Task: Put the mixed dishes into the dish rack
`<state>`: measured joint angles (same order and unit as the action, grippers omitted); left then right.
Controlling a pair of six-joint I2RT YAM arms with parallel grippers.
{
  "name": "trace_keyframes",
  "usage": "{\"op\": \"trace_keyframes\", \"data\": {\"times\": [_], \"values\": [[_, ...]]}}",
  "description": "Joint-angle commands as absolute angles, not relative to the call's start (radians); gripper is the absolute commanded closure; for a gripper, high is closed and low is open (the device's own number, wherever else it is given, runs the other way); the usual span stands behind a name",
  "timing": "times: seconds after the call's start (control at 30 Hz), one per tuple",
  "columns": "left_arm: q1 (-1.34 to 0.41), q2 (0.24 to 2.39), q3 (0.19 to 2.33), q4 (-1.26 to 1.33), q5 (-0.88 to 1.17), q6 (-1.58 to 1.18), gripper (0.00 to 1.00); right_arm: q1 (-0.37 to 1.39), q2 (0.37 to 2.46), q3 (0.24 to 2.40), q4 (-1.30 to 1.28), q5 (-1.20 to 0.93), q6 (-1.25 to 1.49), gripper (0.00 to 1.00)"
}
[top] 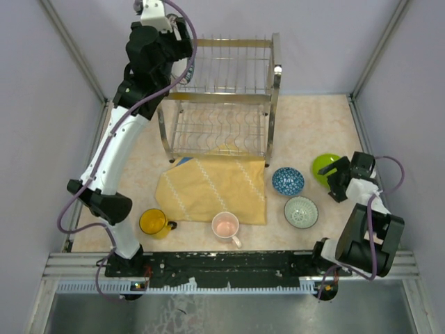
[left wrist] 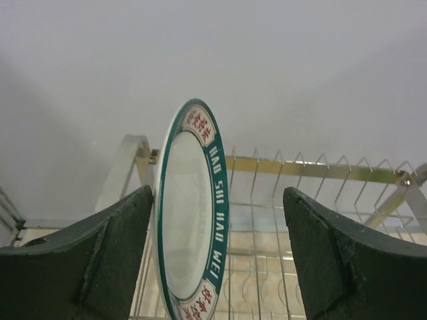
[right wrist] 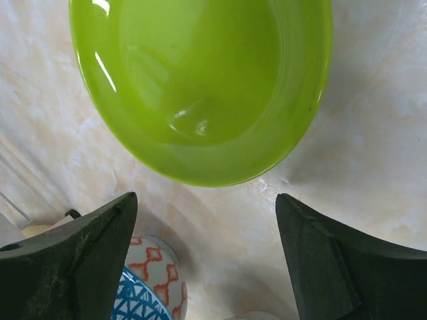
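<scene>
Plate [left wrist: 190,213] racked — left claw [left wrist: 217,200], right claw [right wrist: 207,203] both wide
Pinch green plate [right wrist: 200,87] off-centre and you may skid it away.

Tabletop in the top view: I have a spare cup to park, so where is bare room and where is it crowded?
Roomiest: the bare beige tabletop right of the tall steel wire dish rack, beyond the lime-green plate. A narrow strip lies between yellow mug and pale pink mug. Crowded: blue patterned bowl, grey-green bowl and plate cluster.

Lime-green plate [right wrist: 200,87]; yellow mug [top: 152,222]; blue patterned bowl [top: 287,181].
</scene>
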<state>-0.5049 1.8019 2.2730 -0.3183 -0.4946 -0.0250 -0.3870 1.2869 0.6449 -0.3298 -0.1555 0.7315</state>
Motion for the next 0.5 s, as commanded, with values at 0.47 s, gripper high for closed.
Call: {"op": "trace_keyframes", "data": {"times": [0.47], "values": [[-0.506, 1.747, 2.147, -0.296, -0.351, -0.125, 0.16, -0.441, 1.35, 0.555, -0.097, -0.124, 0.853, 0.29]]}}
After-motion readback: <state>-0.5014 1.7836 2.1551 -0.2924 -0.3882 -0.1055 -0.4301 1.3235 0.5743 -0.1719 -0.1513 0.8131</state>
